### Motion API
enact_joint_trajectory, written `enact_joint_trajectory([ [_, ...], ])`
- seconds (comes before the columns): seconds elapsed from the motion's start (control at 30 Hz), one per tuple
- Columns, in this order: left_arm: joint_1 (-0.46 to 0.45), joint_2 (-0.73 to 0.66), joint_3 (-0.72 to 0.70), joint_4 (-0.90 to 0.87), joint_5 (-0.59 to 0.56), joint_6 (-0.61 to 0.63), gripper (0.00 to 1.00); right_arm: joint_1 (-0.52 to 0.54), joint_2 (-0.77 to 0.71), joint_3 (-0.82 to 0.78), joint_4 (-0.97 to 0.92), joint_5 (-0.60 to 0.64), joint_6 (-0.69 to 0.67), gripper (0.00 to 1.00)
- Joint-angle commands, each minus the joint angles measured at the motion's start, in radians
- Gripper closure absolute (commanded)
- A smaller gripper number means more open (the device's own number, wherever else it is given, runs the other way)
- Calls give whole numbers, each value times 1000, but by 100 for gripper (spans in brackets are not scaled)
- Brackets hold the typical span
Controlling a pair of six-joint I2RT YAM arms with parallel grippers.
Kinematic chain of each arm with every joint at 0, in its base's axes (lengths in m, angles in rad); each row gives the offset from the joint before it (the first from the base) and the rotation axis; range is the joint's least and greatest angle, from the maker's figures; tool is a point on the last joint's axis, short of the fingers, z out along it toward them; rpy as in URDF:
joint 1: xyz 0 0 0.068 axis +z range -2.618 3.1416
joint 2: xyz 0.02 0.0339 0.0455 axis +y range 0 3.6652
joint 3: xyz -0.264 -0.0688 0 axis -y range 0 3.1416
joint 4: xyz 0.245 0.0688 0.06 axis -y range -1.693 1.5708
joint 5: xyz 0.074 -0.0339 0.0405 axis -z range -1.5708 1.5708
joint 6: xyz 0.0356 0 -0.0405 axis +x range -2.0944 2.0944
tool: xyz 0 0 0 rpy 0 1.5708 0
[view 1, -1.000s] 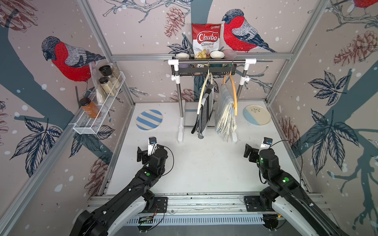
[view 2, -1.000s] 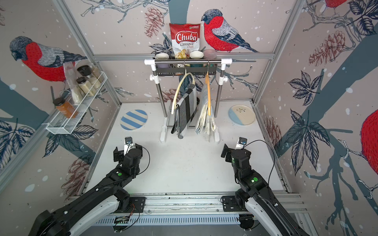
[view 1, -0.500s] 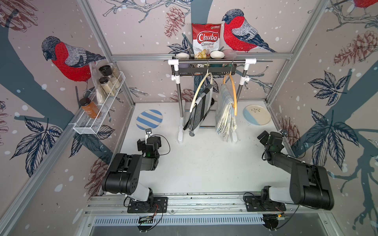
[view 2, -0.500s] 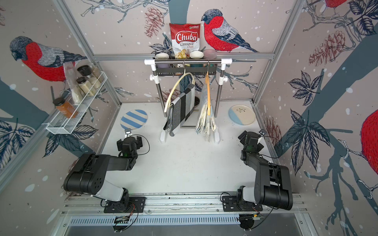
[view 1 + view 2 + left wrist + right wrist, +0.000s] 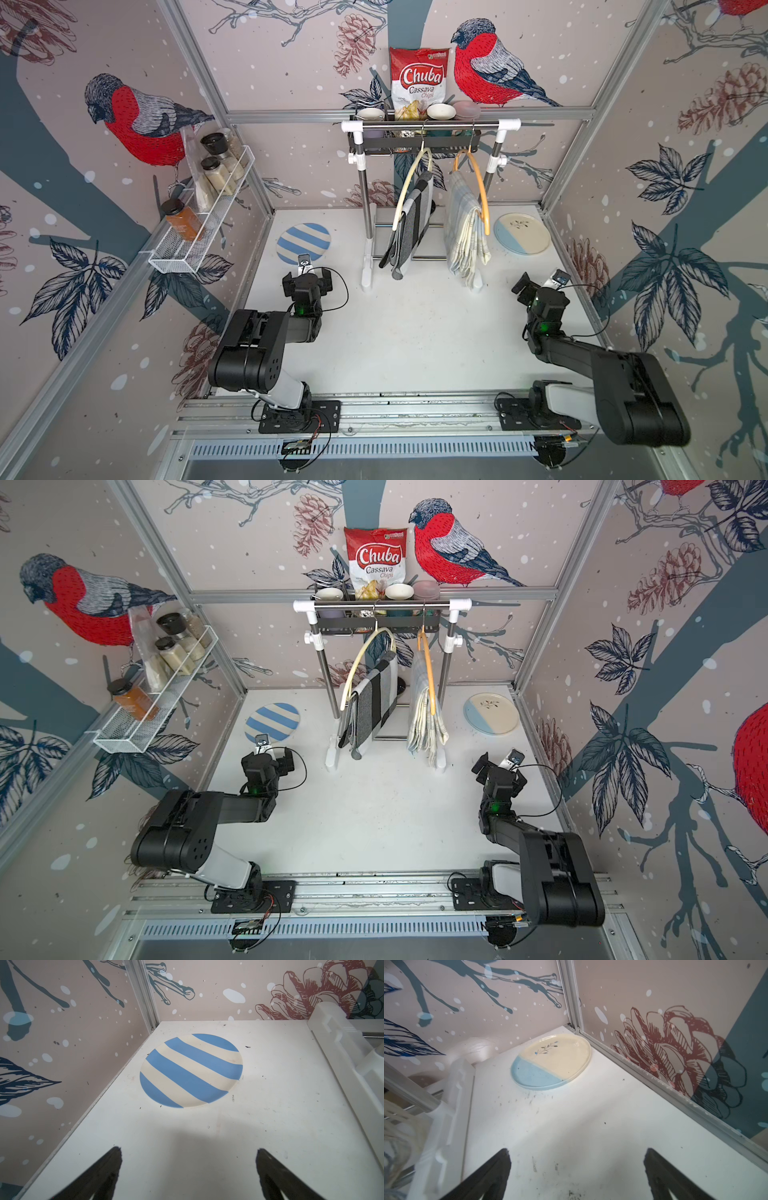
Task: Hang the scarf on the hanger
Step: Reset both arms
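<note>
Left wrist view shows the left hand [image 5: 188, 1167] spread wide over bare desk [image 5: 270, 1126], pinching nothing, with a striped plate [image 5: 191, 1070] just ahead. The right hand [image 5: 577, 1167] is likewise spread and empty, facing a half-blue plate [image 5: 550, 1061]. In both top views the hands sit at mid-left and mid-right of the frame, well apart from the rail [image 5: 449, 124] at upper centre. A grey scarf [image 5: 409, 220] drapes over a cream hanger [image 5: 405, 187] and a pale scarf [image 5: 463, 232] over an orange hanger [image 5: 482, 195], long axes pointing down. The grey scarf lies up-right of the left hand, which is the nearer one. No scarf is on the desk, so I judge the hanging done.
</note>
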Motion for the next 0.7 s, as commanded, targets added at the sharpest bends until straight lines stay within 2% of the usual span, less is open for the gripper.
enact_joint_trajectory([
  [0.0, 4, 3, 6, 4, 18, 4, 1, 22, 136, 36, 242, 11, -95, 0],
  [0.03, 5, 0, 6, -2, 18, 4, 1, 39, 154, 63, 197, 24, -113, 0],
  [0.1, 4, 2, 7, 2, 19, 4, 1, 43, 132, 163, -40, -25, -119, 1],
  [0.17, 6, 1, 8, -2, 25, 2, 1, 20, 148, 166, 6, -96, -124, 1],
  [0.23, 7, 1, 8, -1, 27, 2, 1, -3, 144, 172, -27, -176, -128, 1],
  [0.67, 6, 0, 8, -3, 28, 2, 1, 32, 136, 183, -49, -154, -165, 1],
])
